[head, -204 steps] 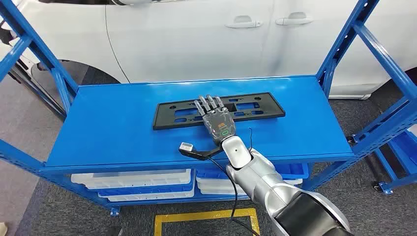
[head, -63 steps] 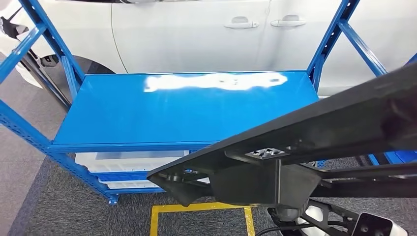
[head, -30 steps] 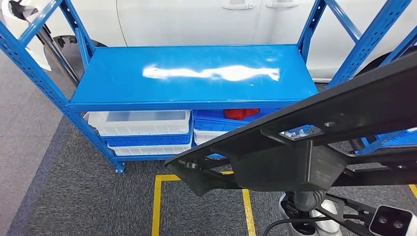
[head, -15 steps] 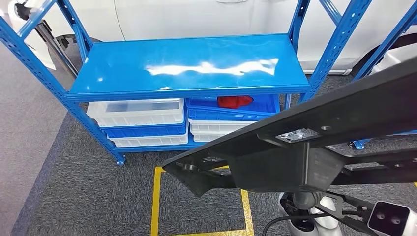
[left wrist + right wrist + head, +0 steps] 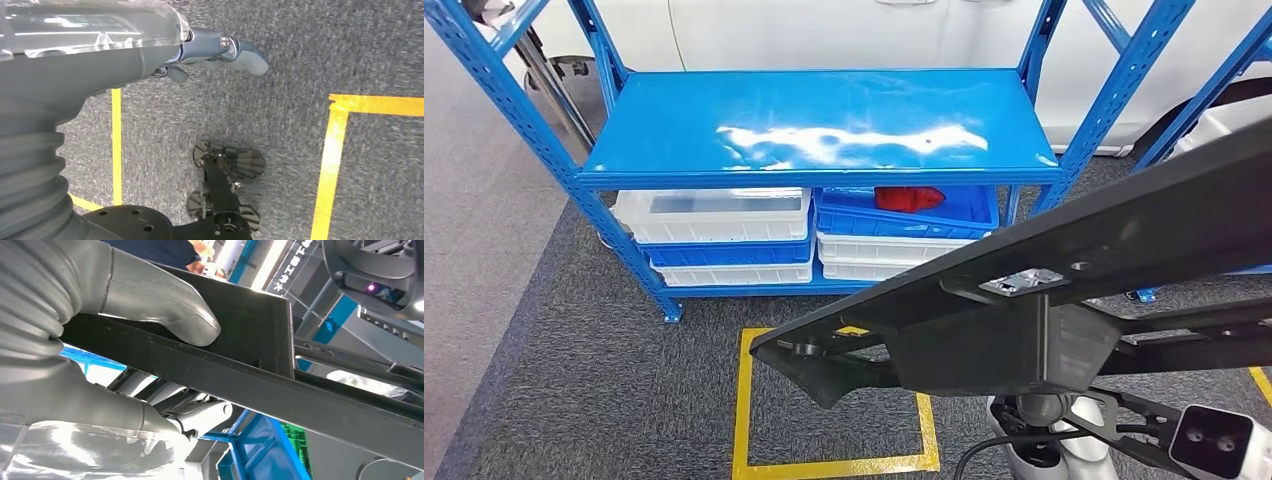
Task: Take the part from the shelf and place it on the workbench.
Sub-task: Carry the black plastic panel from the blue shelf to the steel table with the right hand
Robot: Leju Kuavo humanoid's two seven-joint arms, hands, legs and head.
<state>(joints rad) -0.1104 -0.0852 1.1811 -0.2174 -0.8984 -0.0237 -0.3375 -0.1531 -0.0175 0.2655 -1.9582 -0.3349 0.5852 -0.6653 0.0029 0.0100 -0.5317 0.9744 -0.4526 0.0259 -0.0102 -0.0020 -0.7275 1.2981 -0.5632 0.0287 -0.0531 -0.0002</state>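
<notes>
The part is a long black plastic plate with slots. It hangs close under the head camera and slants across the lower right of the head view. My right hand grips it, the thick grey thumb pressing on one face of the part and the fingers hidden behind it. The blue shelf the part came from stands ahead with a bare, glossy top. My left hand hangs at my side over the grey carpet, thumb out, holding nothing.
White bins and a blue bin with a red object sit on the shelf's lower level. A yellow taped square marks the carpet in front of me. A white car stands behind the shelf. Blue uprights rise at right.
The part lay on the shelf under my right hand; now that hand holds it up near the camera. Over the last second the camera has drawn back and the shelf looks farther off.
</notes>
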